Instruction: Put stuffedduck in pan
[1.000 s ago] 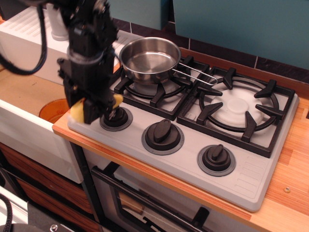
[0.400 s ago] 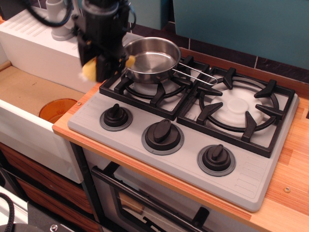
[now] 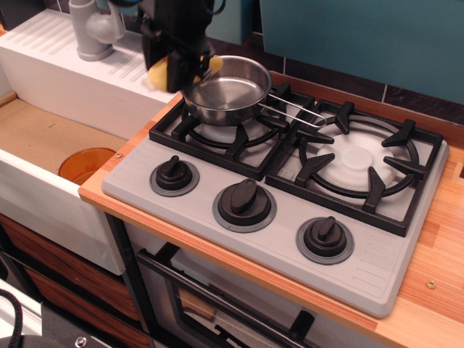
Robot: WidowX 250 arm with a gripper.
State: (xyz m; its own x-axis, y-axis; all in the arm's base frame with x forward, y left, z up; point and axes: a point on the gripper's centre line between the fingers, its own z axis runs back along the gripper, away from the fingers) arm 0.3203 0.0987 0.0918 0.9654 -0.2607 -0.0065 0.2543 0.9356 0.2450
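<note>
Gripper [image 3: 181, 69] fingers were clamped on the soft, light duck [image 3: 161, 72] at its middle, w/ it just left of the pan [image 3: 226, 88] rim.

A kitchen: a two-burner stove [image 3: 290, 181] with three black knobs [image 3: 245, 203] set into a wooden counter [image 3: 428, 290], an oven door [image 3: 217, 304] below and a sink [image 3: 51, 152] beside it.

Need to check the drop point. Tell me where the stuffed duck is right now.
The stuffed duck is at the upper left, held in the hand above the counter, just left of the pan's rim, not yet over it.
</note>
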